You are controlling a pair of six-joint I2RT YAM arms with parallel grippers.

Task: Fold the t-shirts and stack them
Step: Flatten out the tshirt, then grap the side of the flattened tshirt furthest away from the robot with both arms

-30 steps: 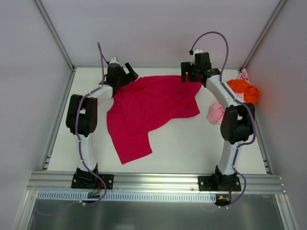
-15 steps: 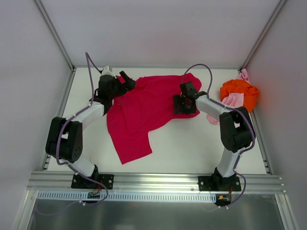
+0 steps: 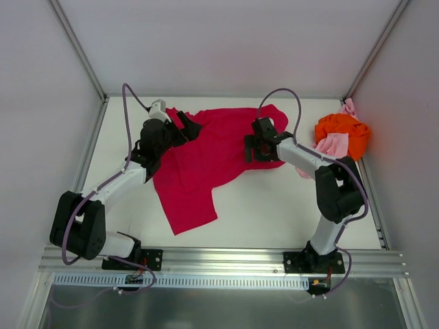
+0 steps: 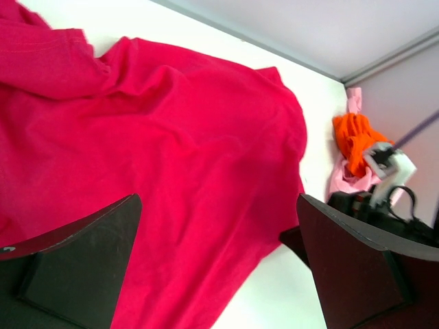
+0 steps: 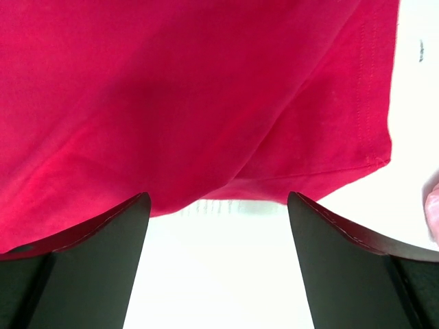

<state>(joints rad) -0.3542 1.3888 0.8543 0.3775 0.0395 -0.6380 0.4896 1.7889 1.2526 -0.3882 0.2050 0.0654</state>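
Top external view: the crimson t-shirt (image 3: 209, 161) lies spread but rumpled on the white surface (image 3: 274, 205), slightly left of centre, with one long lobe reaching toward the near edge. The left gripper (image 3: 186, 127) sits over the shirt's far-left corner, where the cloth is bunched into folds. The right gripper (image 3: 255, 149) is at the shirt's right edge, low over the hem. The orange t-shirt (image 3: 346, 130) is heaped in the far-right corner of the surface, well apart from the crimson one. The pale pink t-shirt (image 3: 334, 144) is bunched against and partly under the orange heap.

In the left wrist view the two dark fingers (image 4: 75, 267) stand wide apart with nothing clamped between them. Wrinkled crimson cloth fills the space below, and the orange and pink heap shows beyond the shirt's far edge.

In the right wrist view the fingers (image 5: 357, 274) are likewise spread wide and hold nothing. The stitched hem of the crimson shirt runs just ahead of the fingertips, and bare white surface lies between them.
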